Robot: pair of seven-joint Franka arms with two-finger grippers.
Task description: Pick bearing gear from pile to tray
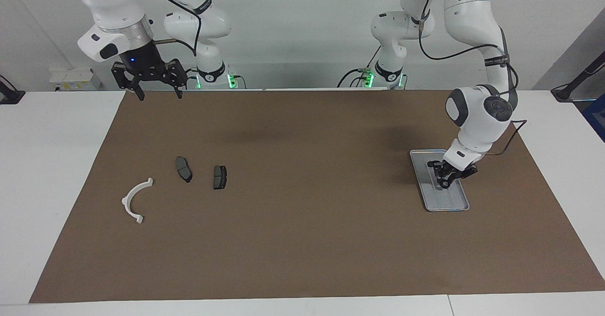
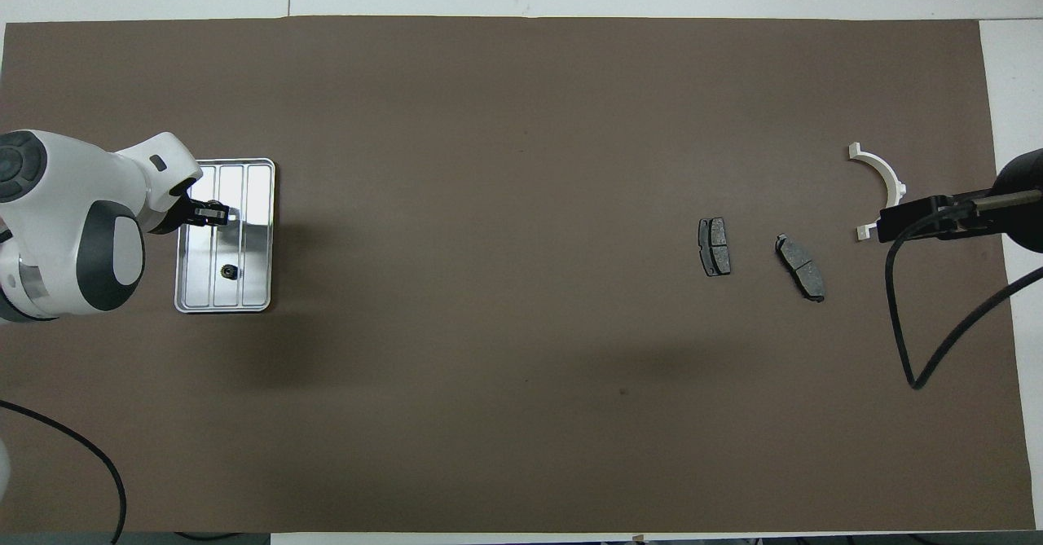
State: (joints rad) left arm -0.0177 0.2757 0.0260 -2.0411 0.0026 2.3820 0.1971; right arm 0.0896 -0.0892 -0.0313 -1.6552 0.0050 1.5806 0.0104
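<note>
One small black gear point(image 2: 229, 270) lies in the tray point(image 2: 259, 235), whose long axis runs away from the robots.

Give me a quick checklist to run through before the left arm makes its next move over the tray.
1. Left gripper low over the tray: ok.
2. Small black round piece in the tray: ok.
3. Left gripper empty: cannot tell.
4. Right gripper waiting raised and open over the mat's right side: ok.
5. White arc piece and two dark plates out on the mat, apart from the tray: ok.
</note>
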